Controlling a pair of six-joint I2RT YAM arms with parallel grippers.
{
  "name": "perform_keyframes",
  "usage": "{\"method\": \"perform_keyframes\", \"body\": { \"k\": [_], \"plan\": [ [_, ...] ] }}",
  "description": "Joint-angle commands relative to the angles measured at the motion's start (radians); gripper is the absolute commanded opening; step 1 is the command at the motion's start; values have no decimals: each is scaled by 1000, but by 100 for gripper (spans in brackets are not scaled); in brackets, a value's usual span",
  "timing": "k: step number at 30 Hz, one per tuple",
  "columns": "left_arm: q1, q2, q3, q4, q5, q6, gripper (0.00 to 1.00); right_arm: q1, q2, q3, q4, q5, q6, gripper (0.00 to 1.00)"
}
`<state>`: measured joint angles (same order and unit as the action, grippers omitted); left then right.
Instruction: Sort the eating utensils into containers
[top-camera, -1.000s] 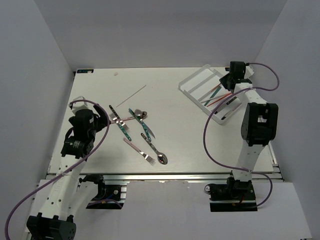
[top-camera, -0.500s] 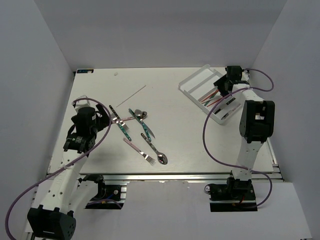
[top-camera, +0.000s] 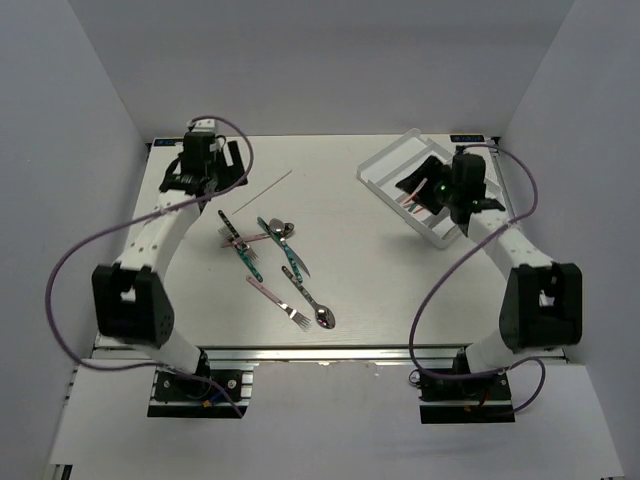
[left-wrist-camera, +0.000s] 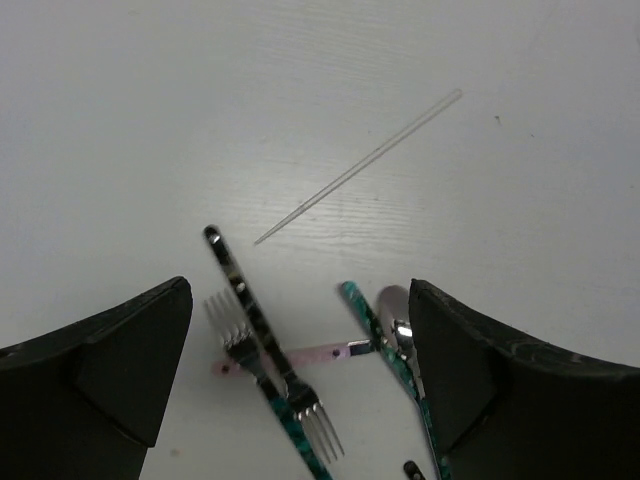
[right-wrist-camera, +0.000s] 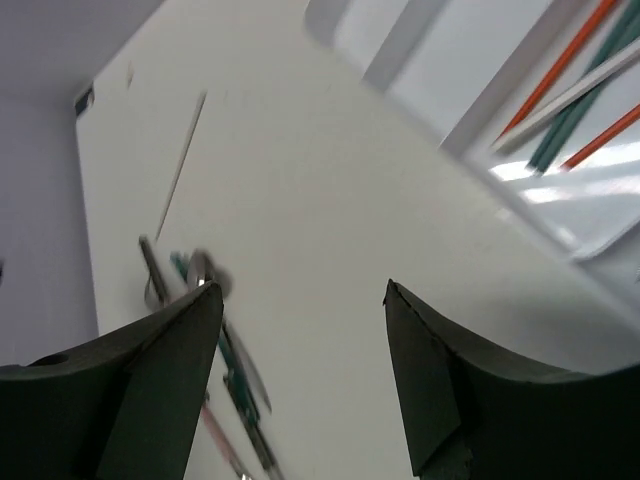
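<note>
Slim silver-headed utensils (left-wrist-camera: 250, 320), teal and pink handles; clear divided tray (top-camera: 388, 168)

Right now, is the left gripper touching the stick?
Apart. Left wrist view: the stick lies beyond the open left gripper, with a gap showing between them.

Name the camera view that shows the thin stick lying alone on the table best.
The left wrist view: the stick is whole, sharp and large there. The top external view also shows the whole stick, but only as a faint thin line. The right wrist view gives just a blurred, distant streak.
</note>
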<state>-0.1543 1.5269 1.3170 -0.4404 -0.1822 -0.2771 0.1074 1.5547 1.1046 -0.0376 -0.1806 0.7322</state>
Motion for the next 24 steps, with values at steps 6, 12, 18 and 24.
{"method": "perform_keyframes", "body": {
  "k": [6,12,18,24],
  "plan": [
    [-22,467,390,18,458,336,98,54,-269,-388,154,-293,-96,71],
    [-105,643,454,114,397,449,98,71,-392,-477,114,-330,-169,71],
    [-119,823,577,109,317,421,96,72,-487,-528,76,-353,-198,71],
    [-119,833,544,153,271,421,93,74,-558,-565,79,-358,-201,71]
  ]
}}
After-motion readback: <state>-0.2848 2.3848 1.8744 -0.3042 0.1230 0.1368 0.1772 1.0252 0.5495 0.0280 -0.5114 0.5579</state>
